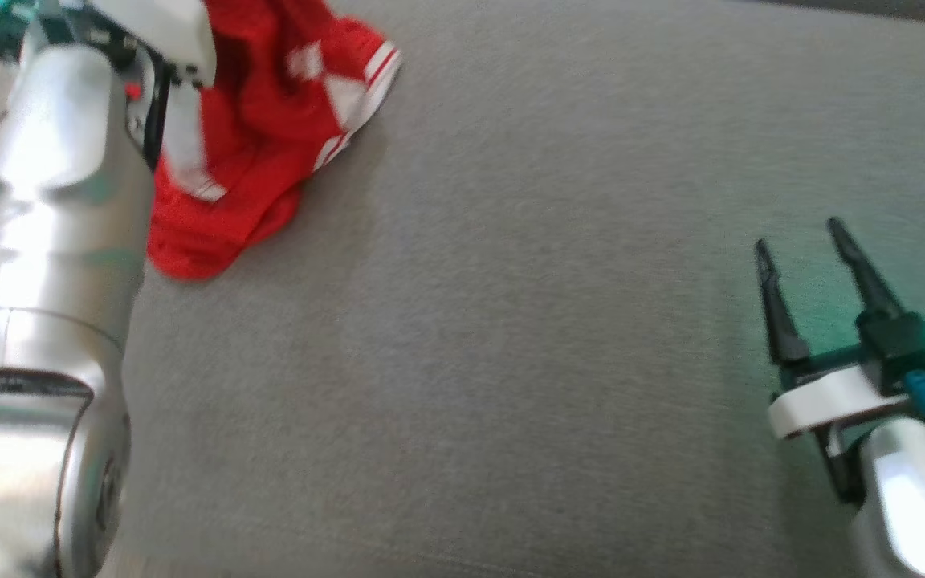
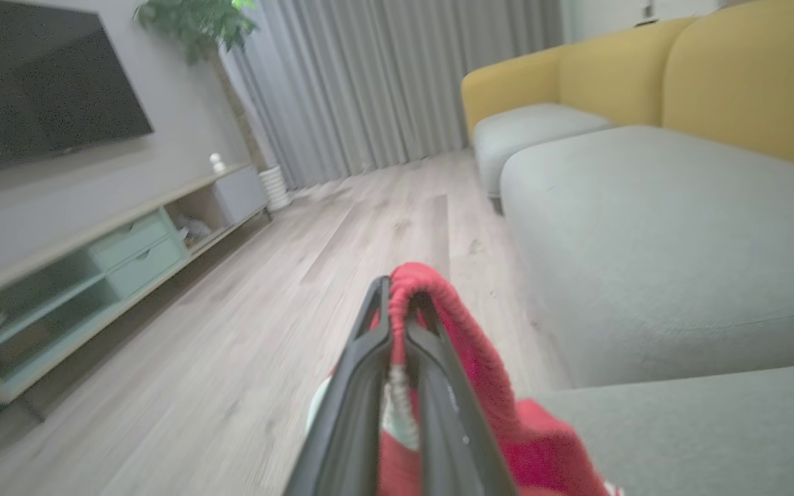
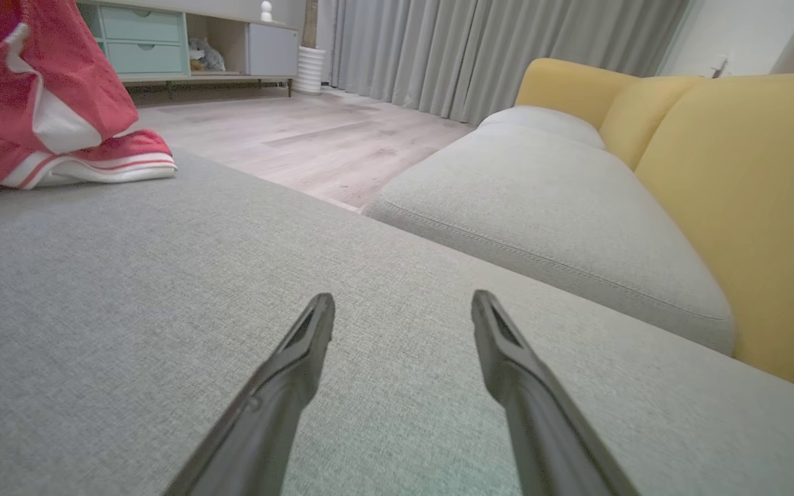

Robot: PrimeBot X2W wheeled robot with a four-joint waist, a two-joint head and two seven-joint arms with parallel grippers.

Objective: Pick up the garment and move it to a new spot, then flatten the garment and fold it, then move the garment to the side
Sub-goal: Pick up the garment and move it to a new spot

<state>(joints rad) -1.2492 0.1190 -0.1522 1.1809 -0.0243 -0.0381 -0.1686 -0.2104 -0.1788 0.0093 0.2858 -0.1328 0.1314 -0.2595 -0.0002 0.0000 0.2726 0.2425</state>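
The garment (image 1: 270,136) is red mesh cloth with white stripes, bunched at the upper left of the grey cushion in the head view. Part of it is lifted and part still rests on the cushion. In the left wrist view my left gripper (image 2: 400,303) is shut on a fold of the garment (image 2: 486,372), which drapes over the fingertips. Its fingers are cut off by the top edge in the head view. My right gripper (image 1: 800,241) stands open over the bare cushion at the lower right, far from the cloth. From the right wrist, the gripper (image 3: 404,313) is open and the garment (image 3: 38,110) hangs at the top left.
The grey cushion (image 1: 511,361) is a wide flat seat of a sofa with yellow backrests (image 3: 748,193). Beyond its edge lie a wooden floor (image 2: 231,331), a TV cabinet (image 2: 94,262) and grey curtains (image 2: 383,76).
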